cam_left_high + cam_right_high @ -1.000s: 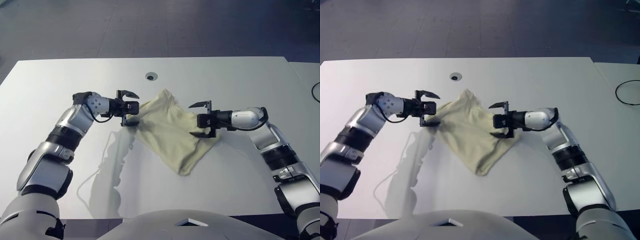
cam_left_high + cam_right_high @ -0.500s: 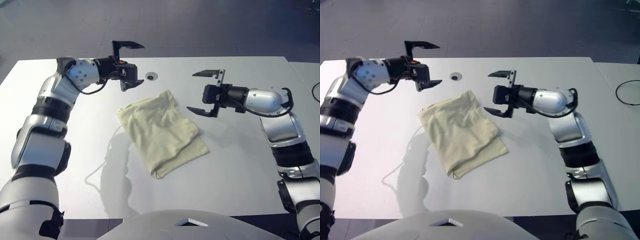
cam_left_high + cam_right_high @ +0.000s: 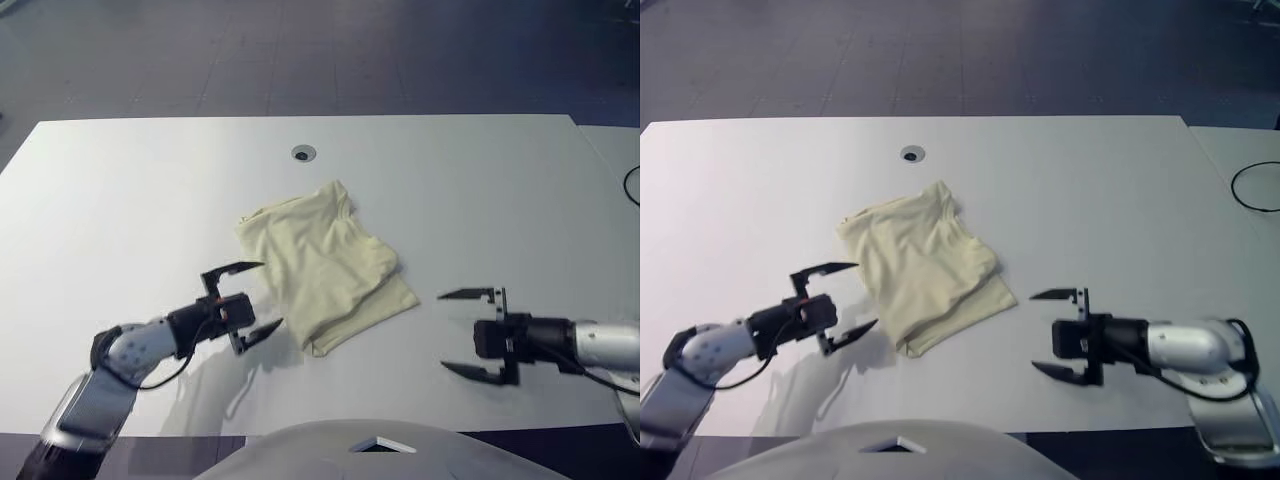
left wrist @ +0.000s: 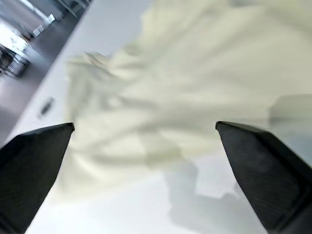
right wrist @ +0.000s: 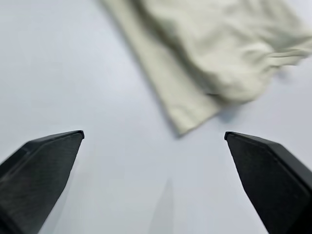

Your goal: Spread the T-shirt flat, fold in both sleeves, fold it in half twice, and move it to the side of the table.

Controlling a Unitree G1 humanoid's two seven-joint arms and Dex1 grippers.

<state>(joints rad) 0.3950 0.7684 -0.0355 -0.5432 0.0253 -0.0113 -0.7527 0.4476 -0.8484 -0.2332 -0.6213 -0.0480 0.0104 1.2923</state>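
Our left pincer is spread wide, its two fingers far apart and holding nothing. The shirt lies just ahead of it on the table, a pale yellow heap, rumpled and partly doubled over itself. Its near corner sits close beyond this pincer's lower fingertip; we cannot tell whether they touch. In the left wrist view the cloth spans the gap ahead of the dark fingers.

Our right pincer is also wide open and empty. It points toward the shirt, whose nearest edge lies a little beyond its fingertips with bare table between. The right wrist view shows that edge ahead of its fingers.

Beyond the shirt from both pincers sits a small round hole.
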